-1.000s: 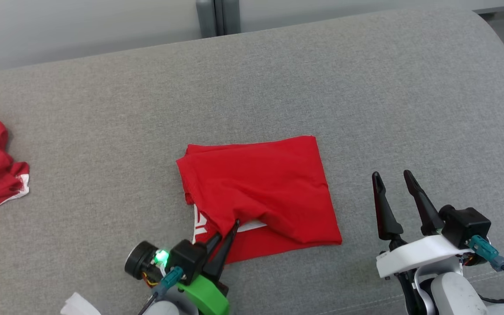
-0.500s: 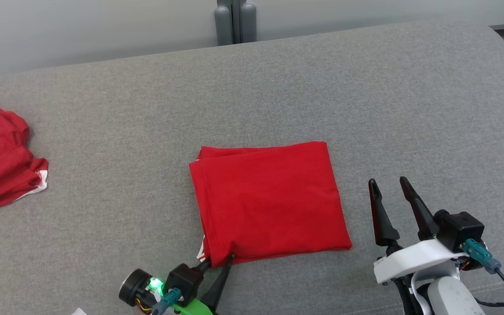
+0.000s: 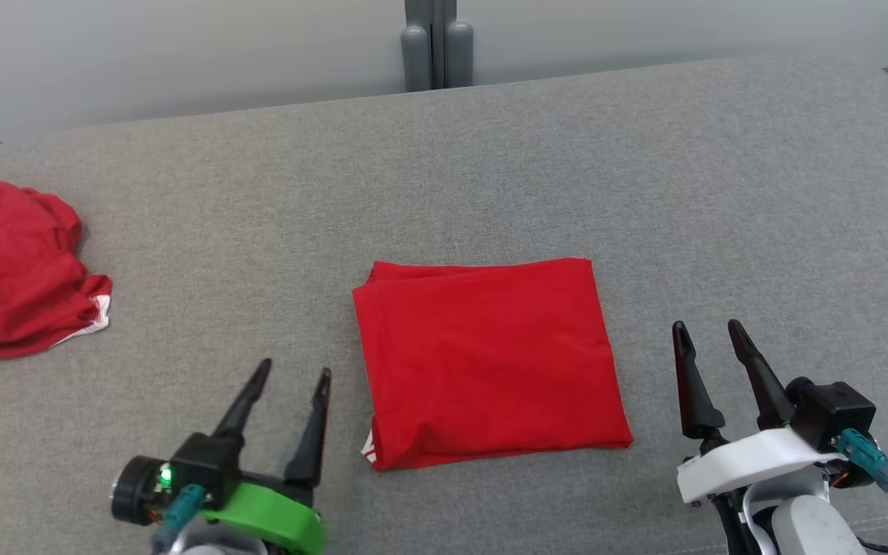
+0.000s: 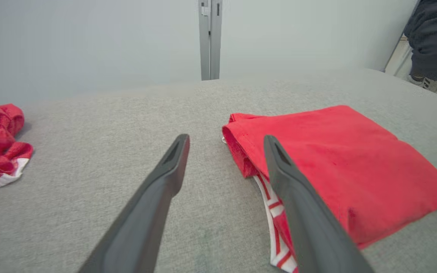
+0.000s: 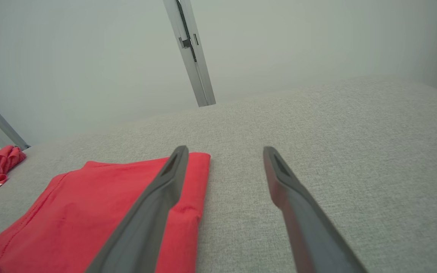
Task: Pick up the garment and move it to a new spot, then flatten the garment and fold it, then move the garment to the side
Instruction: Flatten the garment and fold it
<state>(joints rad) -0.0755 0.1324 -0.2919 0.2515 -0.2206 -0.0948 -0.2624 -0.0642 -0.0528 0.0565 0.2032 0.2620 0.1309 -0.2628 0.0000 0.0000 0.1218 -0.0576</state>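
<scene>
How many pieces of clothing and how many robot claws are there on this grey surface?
Red garments: 2 (folded garment, crumpled garment)
Grippers: 2 (left gripper, right gripper, both open)
Total: 4

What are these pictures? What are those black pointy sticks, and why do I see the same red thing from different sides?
This is a robot with two arms. Each arm ends in a grabbing tool with two long dark fingers. The picture from above comes from a camera on the robot's head: the left tool is at the lower left, the right tool at the lower right. The other two come from small cameras on the wrists, each looking along its own tool's fingers. On the grey fabric surface lies a folded red garment, between the tools, and a crumpled red cloth far to the left. Both tools are open and hold nothing.
</scene>
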